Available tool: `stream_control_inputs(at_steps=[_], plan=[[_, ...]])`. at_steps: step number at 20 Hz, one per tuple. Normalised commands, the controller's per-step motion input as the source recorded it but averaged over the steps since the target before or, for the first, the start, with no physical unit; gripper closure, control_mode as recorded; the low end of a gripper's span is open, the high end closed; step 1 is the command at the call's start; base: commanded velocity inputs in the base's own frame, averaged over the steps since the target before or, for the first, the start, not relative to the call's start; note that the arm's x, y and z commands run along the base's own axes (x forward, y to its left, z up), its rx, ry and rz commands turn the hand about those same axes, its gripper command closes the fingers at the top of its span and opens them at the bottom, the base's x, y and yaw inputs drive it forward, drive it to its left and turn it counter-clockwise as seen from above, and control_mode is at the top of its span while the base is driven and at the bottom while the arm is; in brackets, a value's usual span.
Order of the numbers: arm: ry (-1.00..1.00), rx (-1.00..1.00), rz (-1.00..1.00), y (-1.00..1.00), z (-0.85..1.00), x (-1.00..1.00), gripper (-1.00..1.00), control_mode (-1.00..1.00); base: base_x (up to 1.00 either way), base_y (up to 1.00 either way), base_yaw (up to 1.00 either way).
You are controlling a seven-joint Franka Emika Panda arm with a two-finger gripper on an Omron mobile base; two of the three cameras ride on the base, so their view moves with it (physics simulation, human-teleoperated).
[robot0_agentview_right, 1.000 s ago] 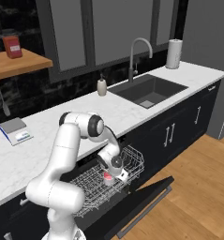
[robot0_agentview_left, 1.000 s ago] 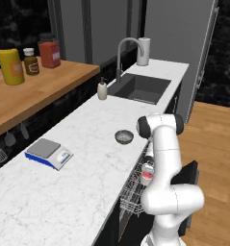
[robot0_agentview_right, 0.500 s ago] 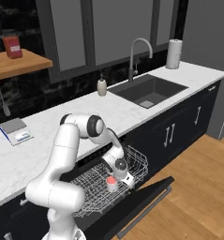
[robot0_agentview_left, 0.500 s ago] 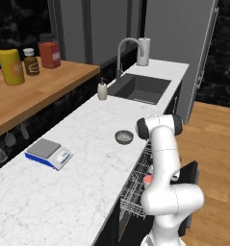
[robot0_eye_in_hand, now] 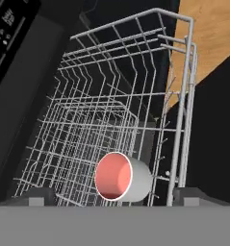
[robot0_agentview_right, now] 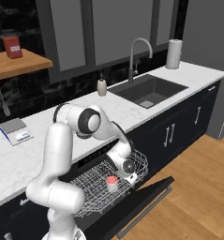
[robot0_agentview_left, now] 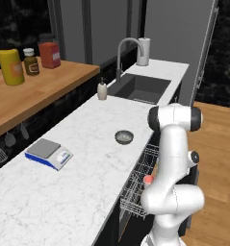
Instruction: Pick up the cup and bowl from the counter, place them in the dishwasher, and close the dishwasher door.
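The red cup [robot0_eye_in_hand: 121,177] stands upright in the dishwasher's pulled-out wire rack [robot0_eye_in_hand: 111,96], its mouth toward the hand camera. My gripper [robot0_eye_in_hand: 114,198] hangs just over it, open, with its fingertips [robot0_eye_in_hand: 35,197] wide of the cup on both sides and clear of it. From the right base, the gripper [robot0_agentview_right: 123,174] sits low over the rack [robot0_agentview_right: 92,182] beside the cup [robot0_agentview_right: 112,183], above the lowered dishwasher door [robot0_agentview_right: 141,201]. The grey bowl [robot0_agentview_left: 123,137] stands on the white counter [robot0_agentview_left: 87,163] near its front edge; a sliver of the cup [robot0_agentview_left: 148,179] peeks past my arm.
A blue-and-white kitchen scale [robot0_agentview_left: 48,153] sits on the counter to the left. Further along are a soap dispenser [robot0_agentview_left: 102,90], the sink [robot0_agentview_left: 138,89] and a paper towel roll [robot0_agentview_right: 174,54]. Jars stand on the wooden shelf [robot0_agentview_left: 44,84]. Wooden floor lies beyond the door.
The jaws have spread from nearly shut to wide, letting go of the cup, which now rests in the rack. The arm has clearly moved.
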Motion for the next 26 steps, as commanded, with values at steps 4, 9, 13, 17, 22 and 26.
stream_control_inputs(at_steps=[4,9,13,17,22,26], plan=[[-0.17,0.05,0.00,0.00,1.00,-0.23,-1.00,-1.00,0.00,0.00,0.00],[-0.06,0.03,0.00,0.00,1.00,-0.18,-1.00,-1.00,0.00,0.00,0.00],[0.13,0.02,0.00,0.00,1.00,-0.02,-1.00,-1.00,0.00,0.00,0.00],[0.38,0.00,0.00,0.00,1.00,-0.05,-1.00,-1.00,0.00,0.00,0.00],[0.35,0.00,0.00,-0.02,1.00,0.00,-1.00,-1.00,0.00,0.00,0.00],[0.06,0.03,0.00,-0.14,0.97,0.00,-1.00,-1.00,0.00,0.00,0.00]])
